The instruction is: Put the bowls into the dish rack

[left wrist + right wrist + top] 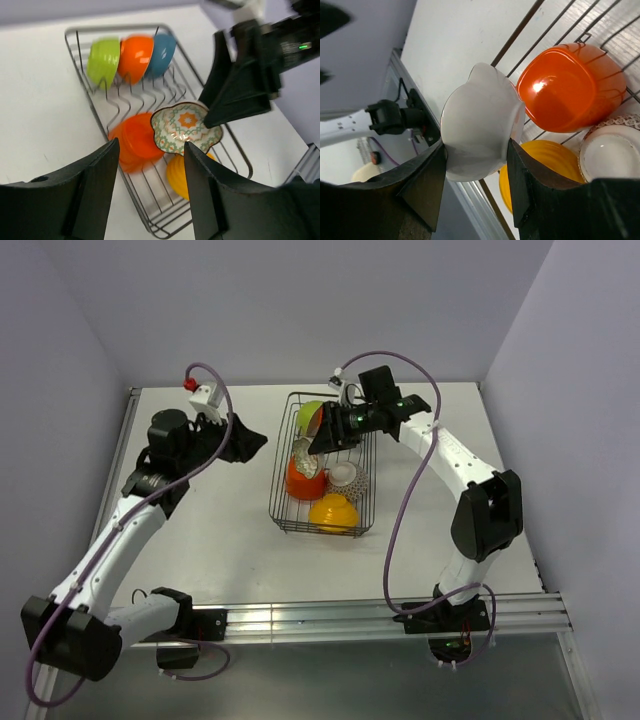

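The dark wire dish rack [281, 490] stands mid-table. At its far end a green bowl [104, 61], an orange bowl [135, 56] and a blue bowl [164, 52] stand on edge. Nearer lie a red-orange bowl [300, 480], a yellow bowl [334, 510] and a patterned white-inside bowl [345, 477]. My right gripper [315, 445] is shut on the scalloped floral bowl [186, 127], white outside [480, 130], tilted above the red-orange bowl [565, 87]. My left gripper [255, 440] is open and empty, left of the rack.
A small white device with a red cap [203, 393] is mounted on my left arm, near the gripper. A metal rail [350, 618] runs along the front edge. Walls close the table at the back and both sides.
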Robot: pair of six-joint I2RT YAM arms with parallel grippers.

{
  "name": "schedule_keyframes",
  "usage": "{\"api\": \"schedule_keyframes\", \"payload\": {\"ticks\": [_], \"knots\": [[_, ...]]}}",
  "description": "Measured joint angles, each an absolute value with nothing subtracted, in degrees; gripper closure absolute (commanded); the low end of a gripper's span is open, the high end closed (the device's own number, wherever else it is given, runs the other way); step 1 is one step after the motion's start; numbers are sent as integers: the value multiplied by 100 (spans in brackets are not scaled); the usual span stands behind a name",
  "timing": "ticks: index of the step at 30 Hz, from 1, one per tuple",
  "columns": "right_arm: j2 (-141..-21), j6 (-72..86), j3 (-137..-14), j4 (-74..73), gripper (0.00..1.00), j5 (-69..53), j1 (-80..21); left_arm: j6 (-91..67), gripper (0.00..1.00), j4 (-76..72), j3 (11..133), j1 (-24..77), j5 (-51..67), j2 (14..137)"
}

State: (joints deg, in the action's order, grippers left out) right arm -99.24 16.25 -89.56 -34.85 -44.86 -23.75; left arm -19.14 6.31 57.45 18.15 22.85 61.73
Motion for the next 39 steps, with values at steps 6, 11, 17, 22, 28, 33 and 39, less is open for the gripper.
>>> {"api": "schedule_keyframes", "payload": {"ticks": [6, 11, 17, 22, 28, 33, 39], "knots": [[-9924, 1192, -8956, -3603, 100, -4123, -2845, -2244, 40, 1238, 5741, 1769, 2268, 7019], [-9924, 731, -8956, -3789, 100, -3706, -3144, -2458, 39, 1332, 5741, 1765, 2244, 7301], [-9924, 244, -8831, -3868, 100, -3098, -3489, -2652, 51, 1339, 5760, 1767, 2222, 7717], [-9926, -97, -8729, -3916, 100, -2746, -3736, -2687, 57, 1511, 5870, 1848, 2016, 8167], [-9926, -320, -8711, -3913, 100, -2515, -3833, -2665, 55, 1581, 5988, 2014, 1820, 8543], [-9931, -504, -8654, -3933, 100, -2303, -3918, -2639, 60, 1623, 6010, 2062, 1712, 8687], [-9972, -788, -8486, -3968, 100, -2051, -4075, -2663, 74, 1664, 6117, 2078, 1662, 8842]]}}
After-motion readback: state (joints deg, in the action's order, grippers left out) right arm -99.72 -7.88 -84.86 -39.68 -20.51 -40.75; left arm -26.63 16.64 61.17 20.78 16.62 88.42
